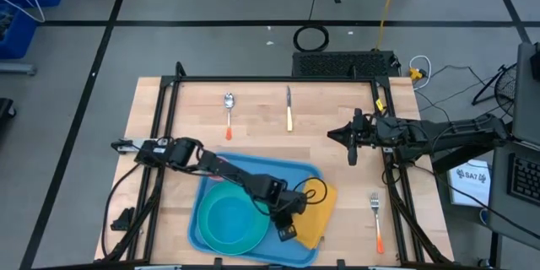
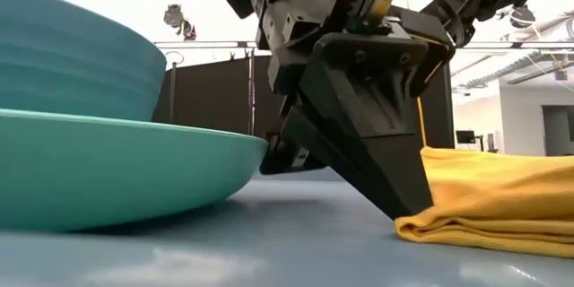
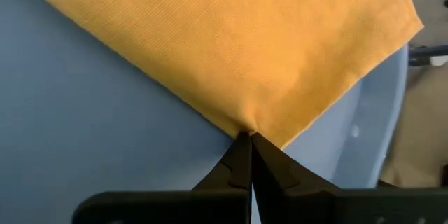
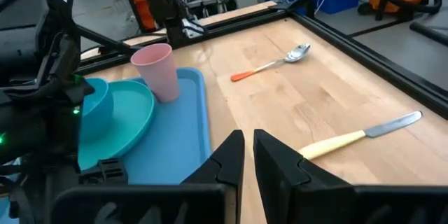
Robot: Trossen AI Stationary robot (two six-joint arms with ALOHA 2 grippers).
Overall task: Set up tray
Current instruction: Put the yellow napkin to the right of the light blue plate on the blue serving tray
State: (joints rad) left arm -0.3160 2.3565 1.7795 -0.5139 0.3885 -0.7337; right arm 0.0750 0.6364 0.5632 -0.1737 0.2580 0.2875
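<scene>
The light-blue tray (image 1: 221, 177) lies at the table's near middle. It carries a teal plate (image 1: 229, 221) with a teal bowl (image 2: 72, 54) on it, and a pink cup (image 4: 157, 70). The orange-yellow napkin (image 1: 319, 211) lies flat on the tray's right part, and its right side reaches over the rim. My left gripper (image 3: 249, 137) is down at the napkin's edge nearest the plate, shut on it. My right gripper (image 1: 351, 145) hovers shut over the table's right half, away from the tray. My left gripper pinches the napkin's edge (image 3: 246, 126) between its two fingertips, and the cloth puckers there. The fingers (image 2: 395, 170) come from above, slanting down, with their tips at the tray floor. The napkin's folded edge (image 2: 426, 226) lies on the tray, not lifted.
A spoon (image 1: 228, 108) and a knife (image 1: 288, 110) lie on the far part of the table, and an orange-handled fork (image 1: 377, 219) lies to the right of the tray. Black frame rails (image 1: 278, 78) run along the far, left and right sides.
</scene>
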